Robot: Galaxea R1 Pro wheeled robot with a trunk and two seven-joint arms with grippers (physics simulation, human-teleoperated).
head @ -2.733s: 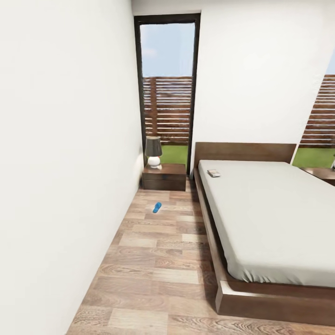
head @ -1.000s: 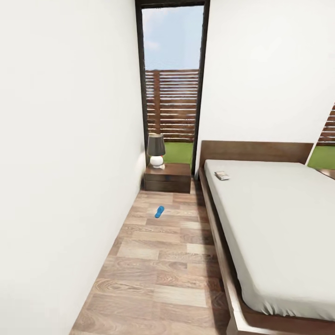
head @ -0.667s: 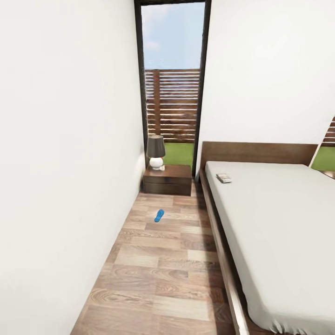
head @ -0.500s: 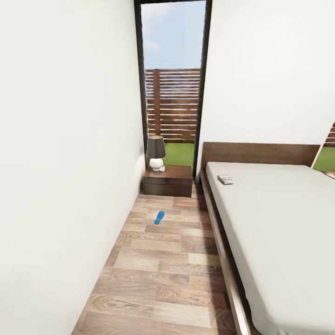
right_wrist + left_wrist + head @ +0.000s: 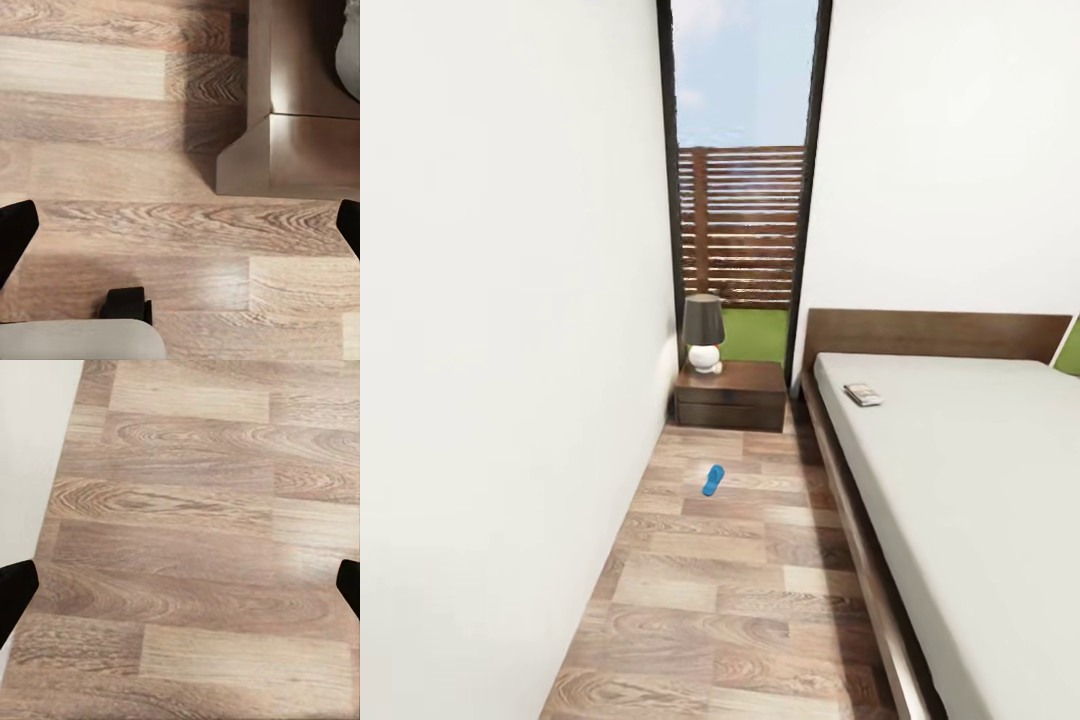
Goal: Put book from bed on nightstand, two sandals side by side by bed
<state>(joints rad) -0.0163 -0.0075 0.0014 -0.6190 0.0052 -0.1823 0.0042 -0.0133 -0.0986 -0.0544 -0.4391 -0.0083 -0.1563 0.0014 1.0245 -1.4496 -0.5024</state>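
In the head view one blue sandal (image 5: pixel 713 480) lies on the wood floor of the aisle between the left wall and the bed (image 5: pixel 970 500). The book (image 5: pixel 863 394) rests on the mattress near the headboard, at the bed's left side. A dark nightstand (image 5: pixel 731 396) stands at the far end of the aisle, under the window. My left gripper (image 5: pixel 180 592) hangs open over bare floor planks beside the white wall. My right gripper (image 5: pixel 180 236) is open too, over the floor by a corner of the bed frame (image 5: pixel 289 150).
A lamp (image 5: pixel 703 335) with a dark shade stands on the nightstand. The white wall (image 5: pixel 510 350) bounds the narrow aisle on the left. A tall dark-framed window (image 5: pixel 745 190) is at its far end. Part of my base (image 5: pixel 124 322) shows in the right wrist view.
The head view has advanced along the aisle and shifted: sandal, nightstand and book sit slightly lower and further right in the picture, and the bed's foot end has left the frame. That is camera motion.
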